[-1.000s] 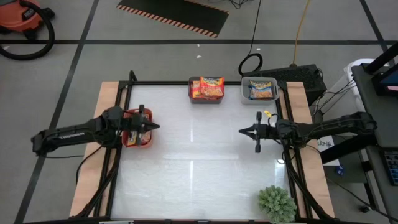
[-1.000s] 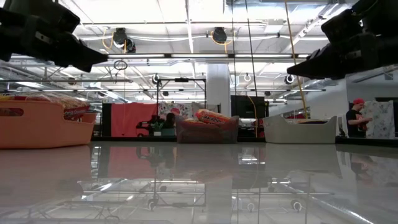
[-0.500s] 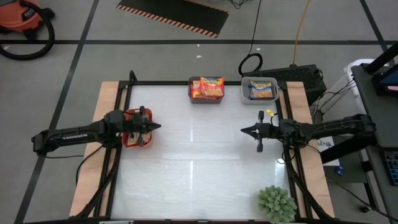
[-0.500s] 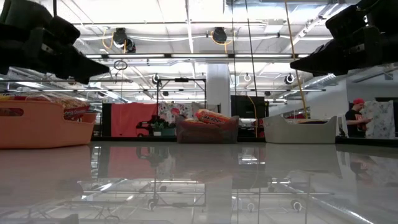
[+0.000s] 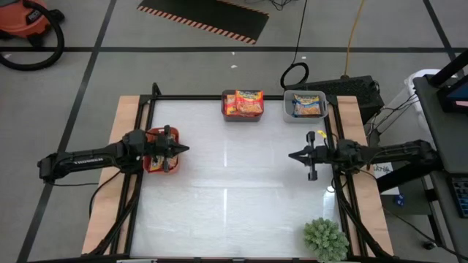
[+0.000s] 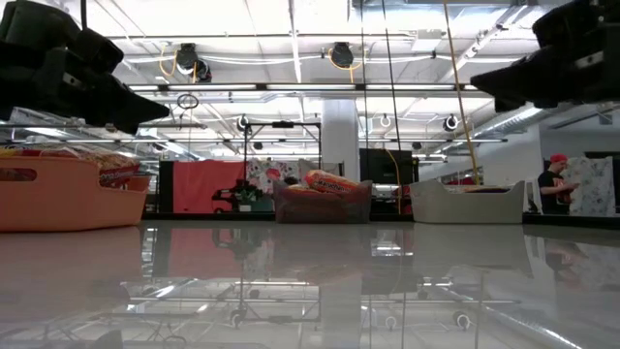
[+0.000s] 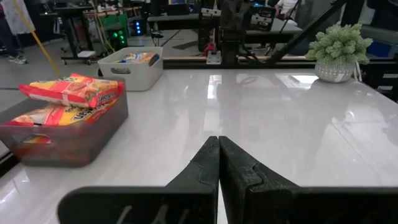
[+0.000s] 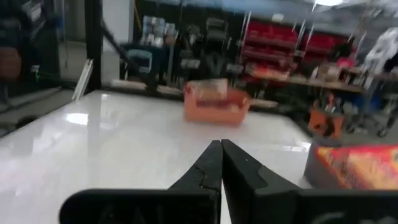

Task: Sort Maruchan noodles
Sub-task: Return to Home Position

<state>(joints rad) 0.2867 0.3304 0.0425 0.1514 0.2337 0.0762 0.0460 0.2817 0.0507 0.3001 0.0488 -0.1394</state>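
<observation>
— Looking for the Maruchan noodles (image 7: 68, 90)? Every packet I can see lies in a bin. Orange-fronted ones are heaped in the dark bin (image 5: 225, 107) at the far edge of the desk (image 5: 234, 190). Blue-trimmed ones sit in the pale grey bin (image 5: 287, 107) just beside it. A few more show over the rim of the orange bin (image 6: 58, 199) on the left side.

— And the arms?

— The left pincer (image 5: 183, 149) hovers above the orange bin, fingers pressed together on nothing. The right pincer (image 5: 292, 155) hangs over bare desk near the right edge, likewise closed and empty.

— How would a packet handle?

— Light, I'd judge, and crinkly: thin, slick film around a brittle block. Squeeze hard and the noodles would likely crack. Pinch the flat face and the film may slide. The best hold is probably across a short edge or the sealed seam, where the wrap bunches.

— Anything readable?

— There is red lettering on the yellow fronts in the left wrist view, but it is too small to make out, so no brand name is legible. The white markings on the left arm (image 5: 84, 155) are unreadable too.
</observation>
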